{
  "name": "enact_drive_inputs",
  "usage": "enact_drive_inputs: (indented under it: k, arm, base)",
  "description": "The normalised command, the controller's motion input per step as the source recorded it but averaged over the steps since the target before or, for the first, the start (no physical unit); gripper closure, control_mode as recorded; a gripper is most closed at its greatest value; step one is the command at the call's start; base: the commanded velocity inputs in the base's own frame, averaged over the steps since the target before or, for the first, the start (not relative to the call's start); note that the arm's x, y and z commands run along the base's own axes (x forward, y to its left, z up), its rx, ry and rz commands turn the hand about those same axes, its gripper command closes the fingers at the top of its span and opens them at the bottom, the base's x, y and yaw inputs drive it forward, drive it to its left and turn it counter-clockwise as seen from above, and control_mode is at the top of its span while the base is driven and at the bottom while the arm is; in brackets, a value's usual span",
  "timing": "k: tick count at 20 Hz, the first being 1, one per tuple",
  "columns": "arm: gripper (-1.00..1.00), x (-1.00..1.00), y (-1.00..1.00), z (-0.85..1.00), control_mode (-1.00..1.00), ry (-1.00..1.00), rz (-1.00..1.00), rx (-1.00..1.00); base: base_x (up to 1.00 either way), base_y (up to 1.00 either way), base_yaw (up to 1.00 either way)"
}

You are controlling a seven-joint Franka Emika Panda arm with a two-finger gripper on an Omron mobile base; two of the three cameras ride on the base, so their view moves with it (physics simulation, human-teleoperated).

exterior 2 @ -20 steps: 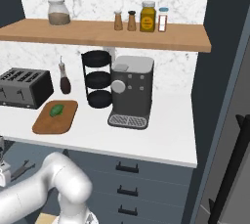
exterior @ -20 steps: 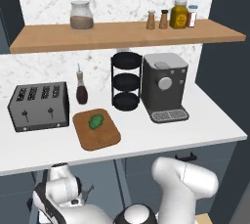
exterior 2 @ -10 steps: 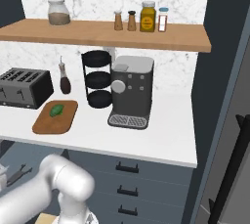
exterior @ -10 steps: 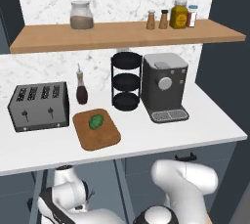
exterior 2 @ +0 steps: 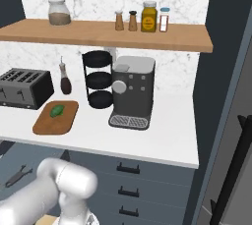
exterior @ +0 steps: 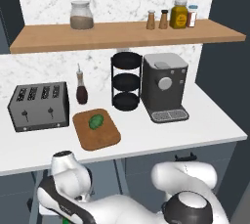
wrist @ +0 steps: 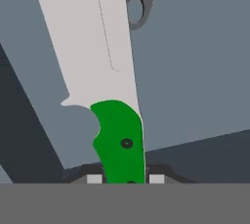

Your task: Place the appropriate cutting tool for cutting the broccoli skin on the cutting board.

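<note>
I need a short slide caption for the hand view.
Gripper shut on the green-handled knife, pale blade pointing away.

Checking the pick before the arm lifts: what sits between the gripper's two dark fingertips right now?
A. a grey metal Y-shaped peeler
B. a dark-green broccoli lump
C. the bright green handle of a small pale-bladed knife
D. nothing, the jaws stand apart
C: in the hand view the gripper is shut on the bright green handle of the small pale-bladed knife, whose blade runs away up the picture.
</note>
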Motion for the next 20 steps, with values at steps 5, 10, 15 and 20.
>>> enact_drive_inputs:
  k: [5, 10, 15, 20]
  arm:
    - [1.0, -0.62, -0.06, 1.0, -1.0, -0.02, -0.17, -0.04]
    - [1.0, -0.43, -0.11, 1.0, -1.0, -0.07, -0.17, -0.07]
    - [1.0, -0.17, -0.21, 1.0, -1.0, -0.17, -0.17, -0.11]
    - [1.0, 0.24, -0.22, 1.0, -1.0, -0.12, -0.16, -0.13]
  base:
    - [0.0, 0.0, 0.0]
    - [0.0, 0.0, 0.0]
    - [0.0, 0.0, 0.0]
    - [0.0, 0.0, 0.0]
